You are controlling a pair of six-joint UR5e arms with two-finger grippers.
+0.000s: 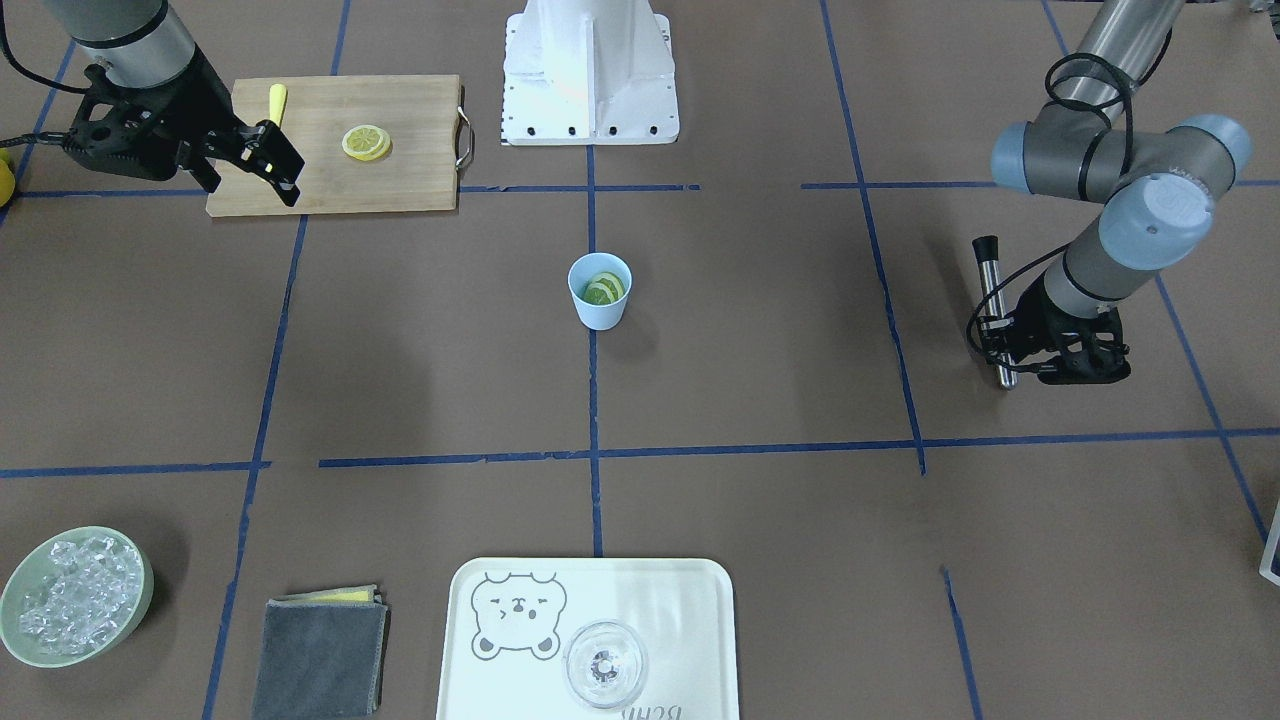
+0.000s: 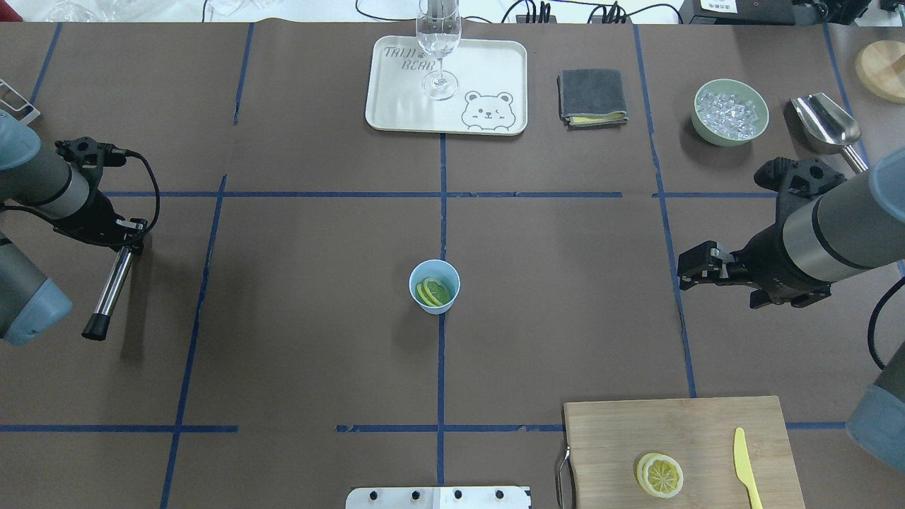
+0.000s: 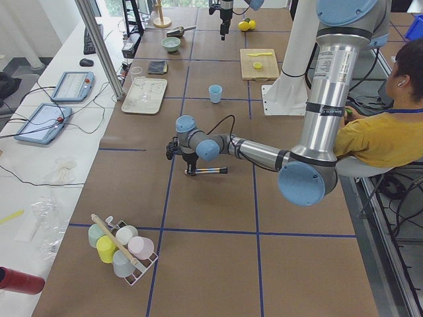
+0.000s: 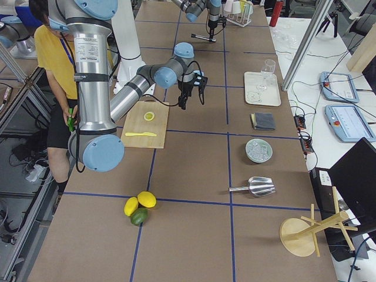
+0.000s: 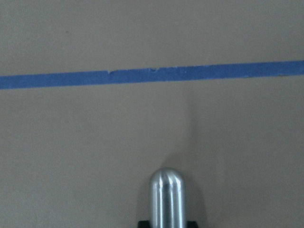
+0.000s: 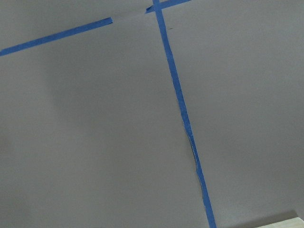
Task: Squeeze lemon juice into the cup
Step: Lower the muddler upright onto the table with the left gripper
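Observation:
The pale blue cup [image 1: 600, 305] [image 2: 434, 305] stands at the table's middle, with greenish-yellow citrus slices [image 2: 433, 292] inside it. A yellow lemon slice [image 1: 366, 143] [image 2: 663, 474] lies on the wooden cutting board [image 1: 400, 170] [image 2: 679, 431]. My right gripper [image 1: 288, 182] [image 2: 683, 271] hovers open and empty beside the board, well apart from the slice and the cup. My left gripper [image 1: 1006, 345] [image 2: 130, 239] is far from the cup and shut on a steel rod with a black end [image 2: 106, 297] [image 5: 166, 199].
A yellow plastic knife [image 2: 746, 463] lies on the board. At the far side are a bear tray [image 2: 396, 106] with a clear glass [image 2: 438, 49], a grey cloth [image 2: 592, 95], a green bowl of ice [image 2: 730, 112] and a metal scoop [image 2: 827, 124]. Whole fruits [image 4: 138, 207] lie at the right end.

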